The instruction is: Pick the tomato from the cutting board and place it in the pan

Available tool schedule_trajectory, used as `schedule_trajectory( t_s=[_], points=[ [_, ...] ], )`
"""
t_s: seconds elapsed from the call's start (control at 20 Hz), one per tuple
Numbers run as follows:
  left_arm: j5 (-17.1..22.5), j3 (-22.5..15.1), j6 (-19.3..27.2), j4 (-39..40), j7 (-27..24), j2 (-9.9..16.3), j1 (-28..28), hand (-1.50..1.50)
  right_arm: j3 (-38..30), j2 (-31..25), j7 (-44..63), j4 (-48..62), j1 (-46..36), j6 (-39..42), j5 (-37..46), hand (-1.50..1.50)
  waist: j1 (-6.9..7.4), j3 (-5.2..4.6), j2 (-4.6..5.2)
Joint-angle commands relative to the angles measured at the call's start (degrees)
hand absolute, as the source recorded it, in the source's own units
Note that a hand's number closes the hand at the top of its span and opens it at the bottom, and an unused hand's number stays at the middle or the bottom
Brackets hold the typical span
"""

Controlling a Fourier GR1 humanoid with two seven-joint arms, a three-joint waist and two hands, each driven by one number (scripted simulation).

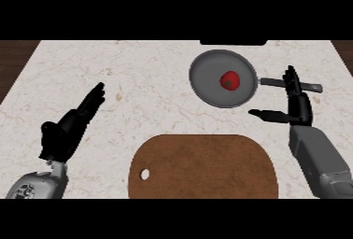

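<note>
A red tomato [230,80] lies inside the grey pan [207,74], right of the pan's middle. The pan's handle [310,86] runs off to the right. Nothing lies on the brown cutting board [204,167], which sits at the near edge and has a small hole at its left. My right hand [298,103] is open to the right of the pan, fingers straight up across the handle and thumb pointing left; it holds nothing. My left hand [69,126] rests open at the left, fingers pointing up and to the right.
The pale marble counter [138,70] spreads around the pan and board. Dark wood floor [14,60] shows past its left and right edges. A black object [233,42] sits at the counter's far edge behind the pan.
</note>
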Motion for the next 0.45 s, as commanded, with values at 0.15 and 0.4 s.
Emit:
schedule_trajectory(
  t_s=[0.15, 0.4],
  points=[
    [-1.47, 1.32, -2.01, -3.11, 0.79, -0.77, 2.35, 0.00, 3.74, 4.17, -0.18, -8.67, 7.61, 0.02, -1.69, -1.50, -0.75, -0.08, -0.36],
    [-3.73, 2.64, -1.66, 5.93, -3.41, -3.23, -2.06, 0.00, 4.34, 3.15, -3.64, -6.78, 9.73, -1.70, -1.78, -1.50, -0.59, -0.05, -0.16]
  ],
)
